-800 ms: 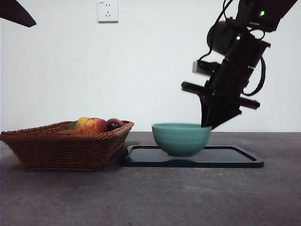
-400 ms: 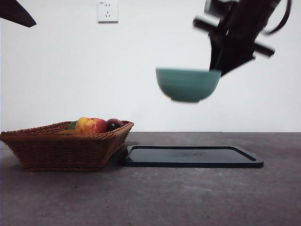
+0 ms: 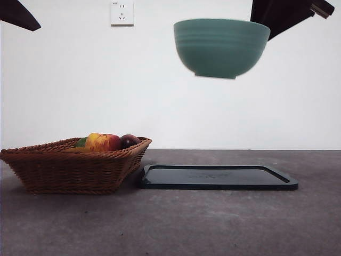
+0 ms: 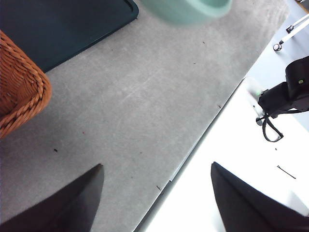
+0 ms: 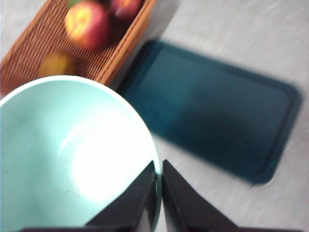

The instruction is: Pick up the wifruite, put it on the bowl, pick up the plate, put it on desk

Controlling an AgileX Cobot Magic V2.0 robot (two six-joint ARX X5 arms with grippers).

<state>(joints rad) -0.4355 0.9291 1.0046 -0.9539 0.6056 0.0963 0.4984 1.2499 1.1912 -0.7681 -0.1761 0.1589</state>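
Note:
The teal bowl (image 3: 221,48) hangs high above the desk (image 3: 170,224), and its inside (image 5: 72,154) is empty. My right gripper (image 5: 158,193) is shut on the bowl's rim; in the front view the right gripper (image 3: 266,33) enters from the top right corner. The plate (image 3: 218,178), a dark flat tray (image 5: 217,116), lies bare on the desk below. A dull orange-brown wifruite (image 5: 55,65) sits in the wicker basket (image 3: 74,165). My left gripper (image 4: 157,166) is open over the desk near its edge, holding nothing.
The basket stands left of the plate and also holds a red-yellow apple (image 3: 103,142) and a dark plum (image 3: 129,140). The desk's edge (image 4: 193,150) runs beside my left gripper. A wall socket (image 3: 122,12) is on the white back wall.
My right gripper has lifted the bowl off the plate, from resting height to the top of the front view. The plate now lies bare. The left arm has not moved.

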